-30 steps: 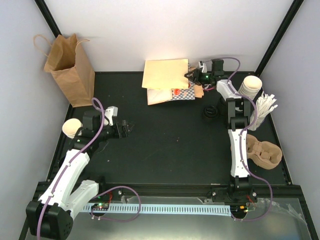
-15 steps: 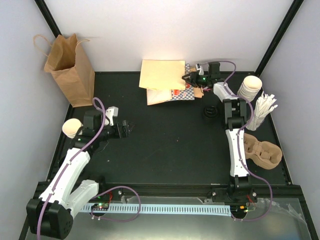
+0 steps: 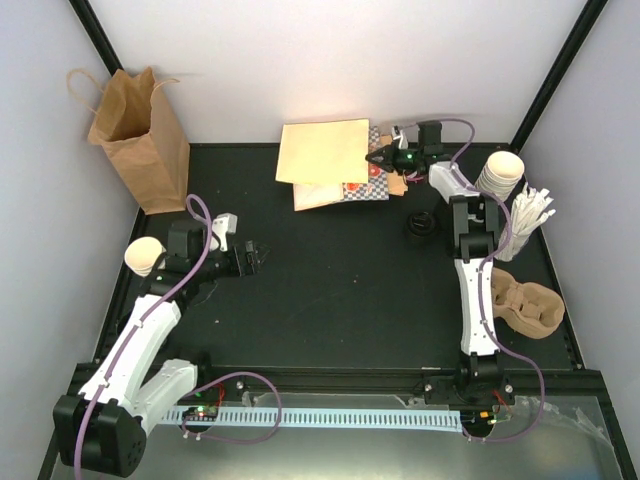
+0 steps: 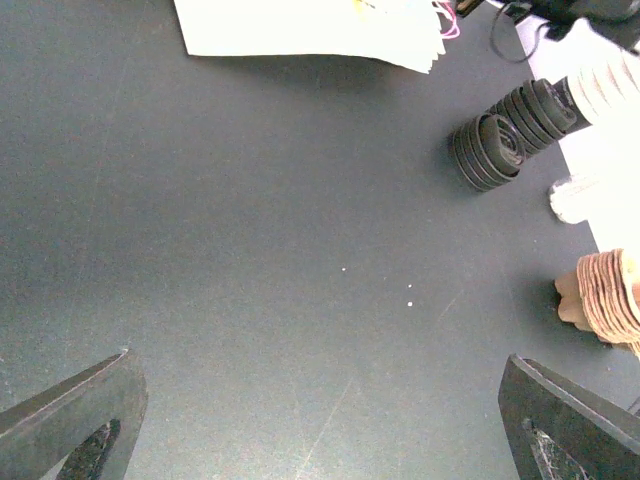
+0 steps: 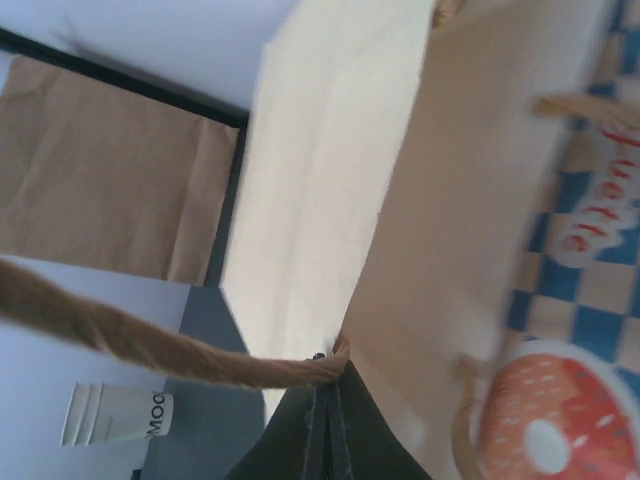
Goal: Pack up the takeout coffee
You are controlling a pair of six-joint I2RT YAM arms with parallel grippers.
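Black tabletop [image 3: 330, 300] carries 2 white paper cup stacks: the left cup stack [image 3: 143, 257] at the left edge and the right cup stack [image 3: 500, 173] at the far right. 1 brown paper bag [image 3: 140, 140] stands upright far left. The right gripper [image 3: 378, 157] has its jaws pinched on the twisted handle [image 5: 200, 350] of the cream bag [image 3: 322, 150], topmost of 3 flat bags. The left gripper [image 3: 255, 255] hovers, jaws spread wide, empty.

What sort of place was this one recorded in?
Probably a lab robot cell staged as a takeout packing station: plain white walls around a black tabletop, an upright brown paper bag, stacked small white paper cups, brown moulded-pulp cup carriers.
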